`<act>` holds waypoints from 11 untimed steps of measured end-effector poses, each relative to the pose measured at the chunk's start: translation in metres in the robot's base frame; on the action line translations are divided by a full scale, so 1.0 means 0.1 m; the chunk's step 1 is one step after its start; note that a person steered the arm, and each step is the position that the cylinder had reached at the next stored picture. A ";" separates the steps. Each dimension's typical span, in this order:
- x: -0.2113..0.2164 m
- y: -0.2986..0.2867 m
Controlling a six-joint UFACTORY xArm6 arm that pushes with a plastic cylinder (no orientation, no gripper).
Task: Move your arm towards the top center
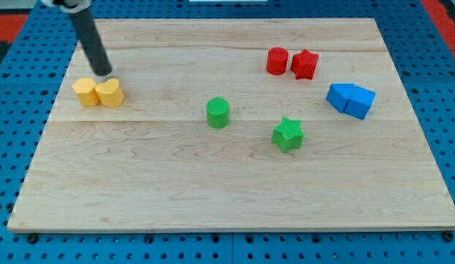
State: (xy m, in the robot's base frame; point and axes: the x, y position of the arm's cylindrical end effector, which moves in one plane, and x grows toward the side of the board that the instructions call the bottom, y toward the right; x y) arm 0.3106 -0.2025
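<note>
My dark rod comes down from the view's top left, and my tip (104, 73) rests on the wooden board just above two yellow blocks. The yellow blocks are a hexagon-like one (84, 92) and a heart-like one (110, 93), touching side by side at the board's left. A green cylinder (218, 112) stands near the middle. A green star (288, 134) lies to its right and lower. A red cylinder (277, 60) and a red star (304, 64) sit together at the upper right.
Two blue blocks (351, 100) sit touching near the board's right edge. The wooden board (213, 191) lies on a blue perforated surface (15, 110) that surrounds it.
</note>
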 end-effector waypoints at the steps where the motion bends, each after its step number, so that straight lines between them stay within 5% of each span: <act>1: -0.16 0.14; 3: -0.27 0.07; 6: -1.13 -0.01; 9: -1.09 0.39; 11: -0.95 2.77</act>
